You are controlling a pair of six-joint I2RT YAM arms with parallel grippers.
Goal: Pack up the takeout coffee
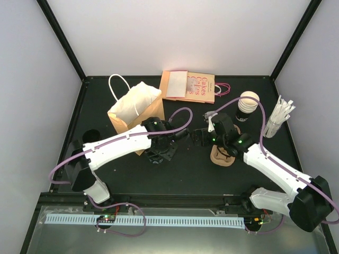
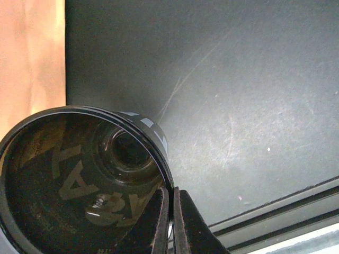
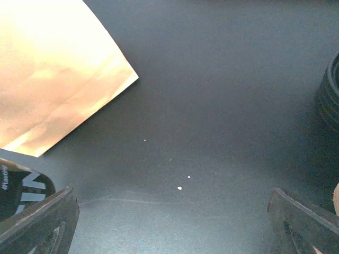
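The takeout coffee point(image 2: 79, 180) fills the lower left of the left wrist view as a glossy black round end with pale lettering. My left gripper point(image 2: 172, 211) is shut on its thin rim, the two fingers pressed together. From above, that gripper point(image 1: 159, 151) sits just right of the open brown paper bag point(image 1: 132, 108) and hides most of the cup. A black side with white print, the takeout coffee point(image 3: 21, 193), shows at the right wrist view's lower left. My right gripper point(image 3: 172, 219) is open over bare mat, and from above it point(image 1: 204, 136) points left toward the cup.
A brown pulp cup carrier point(image 1: 222, 154) lies under the right arm. A stack of white cups point(image 1: 247, 106) and a cup of white wrapped straws point(image 1: 278, 119) stand at the right. Flat printed bags point(image 1: 188, 85) lie at the back. A ribbed black object point(image 3: 331, 95) is at the right edge.
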